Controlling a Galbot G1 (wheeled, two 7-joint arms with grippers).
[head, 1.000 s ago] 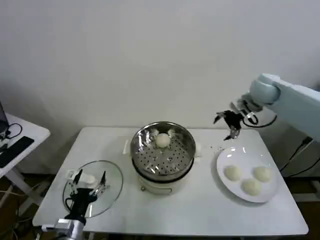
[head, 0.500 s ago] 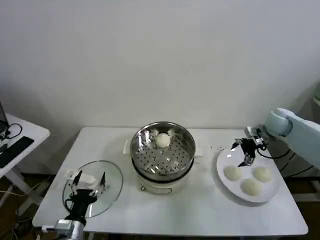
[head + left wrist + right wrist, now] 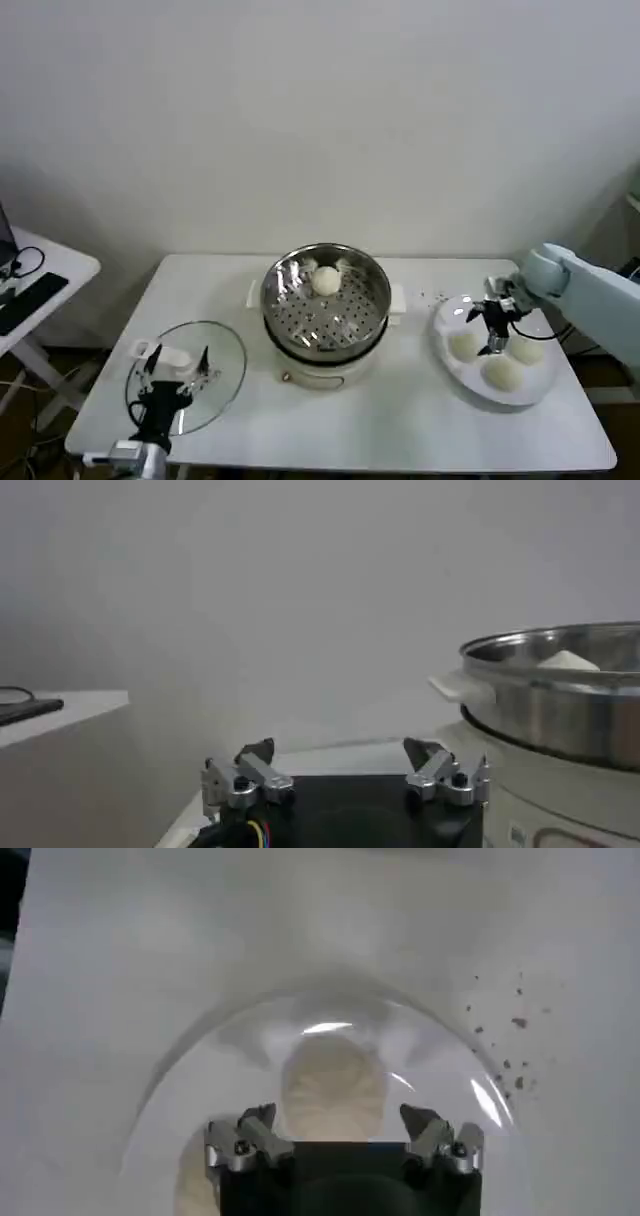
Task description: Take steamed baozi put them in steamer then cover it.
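So far one baozi (image 3: 326, 281) sits in the steamer (image 3: 325, 305) at table centre; three baozi (image 3: 502, 372) are left on the white plate (image 3: 452, 372) to its right. Right gripper (image 3: 492, 326) hangs over the plate, jaws spread and empty, lined up on a bun (image 3: 333, 1088). Left gripper (image 3: 170, 372) is parked, jaws apart, over the glass lid (image 3: 225, 352), so covering isn't done.
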